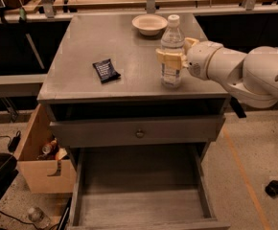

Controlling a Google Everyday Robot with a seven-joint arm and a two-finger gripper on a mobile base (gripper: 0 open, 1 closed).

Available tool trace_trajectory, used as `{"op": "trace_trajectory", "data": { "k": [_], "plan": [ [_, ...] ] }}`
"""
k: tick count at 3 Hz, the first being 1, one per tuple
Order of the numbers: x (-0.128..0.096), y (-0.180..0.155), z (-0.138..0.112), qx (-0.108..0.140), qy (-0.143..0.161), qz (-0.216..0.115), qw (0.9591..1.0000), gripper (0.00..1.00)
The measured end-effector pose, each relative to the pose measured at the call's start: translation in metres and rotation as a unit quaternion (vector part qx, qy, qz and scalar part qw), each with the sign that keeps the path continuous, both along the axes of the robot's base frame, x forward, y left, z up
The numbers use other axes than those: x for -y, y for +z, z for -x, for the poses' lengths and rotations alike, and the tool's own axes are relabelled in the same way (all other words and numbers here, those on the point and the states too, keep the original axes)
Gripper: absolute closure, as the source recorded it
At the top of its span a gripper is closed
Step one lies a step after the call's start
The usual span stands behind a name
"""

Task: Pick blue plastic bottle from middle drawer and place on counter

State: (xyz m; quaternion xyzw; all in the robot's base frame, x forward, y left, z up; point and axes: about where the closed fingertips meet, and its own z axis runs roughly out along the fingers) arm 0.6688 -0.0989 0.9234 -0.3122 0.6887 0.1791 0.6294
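Toward the right near edge of the counter (81, 75), my gripper (177, 51) is clamped around the upright blue plastic bottle (171, 35), above the open middle drawer (139, 210).

Arm (254, 73) stretched in from right; pincer (175, 56) mid-frame, clamped round blue plastic bottle (171, 36)

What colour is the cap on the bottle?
White cap, camera view; the end effector grips the bottle on the counter.
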Motion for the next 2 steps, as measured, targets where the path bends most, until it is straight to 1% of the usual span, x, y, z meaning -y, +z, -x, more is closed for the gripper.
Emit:
{"op": "trace_trajectory", "data": {
  "k": [2],
  "plan": [
    [-0.0003,0.0001,0.0,0.0,0.0,0.0,1.0,0.35]
  ]
}}
